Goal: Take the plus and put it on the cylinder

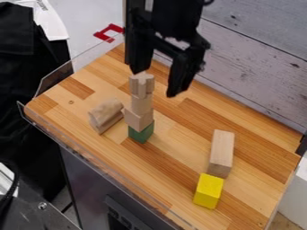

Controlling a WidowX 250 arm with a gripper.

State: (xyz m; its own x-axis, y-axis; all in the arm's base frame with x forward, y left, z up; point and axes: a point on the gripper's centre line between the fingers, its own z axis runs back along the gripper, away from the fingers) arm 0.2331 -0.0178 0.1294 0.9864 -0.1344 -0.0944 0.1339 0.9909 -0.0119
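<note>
Camera view: the gripper [155,82] hangs over the block stack, its fingers parted with nothing between them. The plus [142,84] tops the stack, resting on what appears to be the cylinder [141,104]. Beneath are a plain wooden block [138,120] and a green block [141,133], the lowest. Taken from the stack: grooved wooden block [105,115] at 9 o'clock, long wooden block [221,152] at 4, yellow block [208,191] at 5, red piece [108,33] at 11.
</note>
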